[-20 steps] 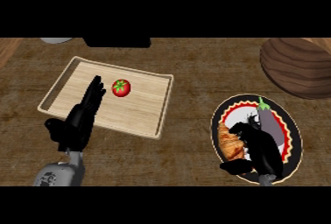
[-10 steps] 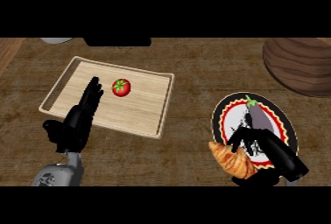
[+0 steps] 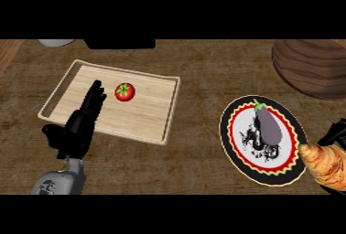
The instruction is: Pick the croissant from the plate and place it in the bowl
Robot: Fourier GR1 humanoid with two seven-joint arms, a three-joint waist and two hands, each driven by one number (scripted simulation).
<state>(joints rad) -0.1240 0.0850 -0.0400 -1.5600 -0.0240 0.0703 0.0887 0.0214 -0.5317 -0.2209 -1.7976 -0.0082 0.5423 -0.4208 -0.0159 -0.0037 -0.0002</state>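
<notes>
The golden croissant [image 3: 323,165] hangs at the lower right edge of the head view, just off the plate's right rim. My right hand [image 3: 334,135] shows only as black fingers at that edge, curled round the croissant. The black plate [image 3: 228,137], ringed in red and white, lies right of centre and carries a purple eggplant [image 3: 270,129]. At the top right corner stands the dark wooden bowl [image 3: 312,66], cut by the view's edge. My left hand [image 3: 79,124] rests open, fingers up, over the tray's left front part.
A light wooden tray [image 3: 145,114] lies at the left with a red tomato [image 3: 124,91] on it. A grey object [image 3: 55,42] and a dark object [image 3: 120,44] sit along the counter's far edge.
The right hand has carried the croissant off the plate toward the right edge, uncovering the eggplant. The left hand has stayed where it was.
</notes>
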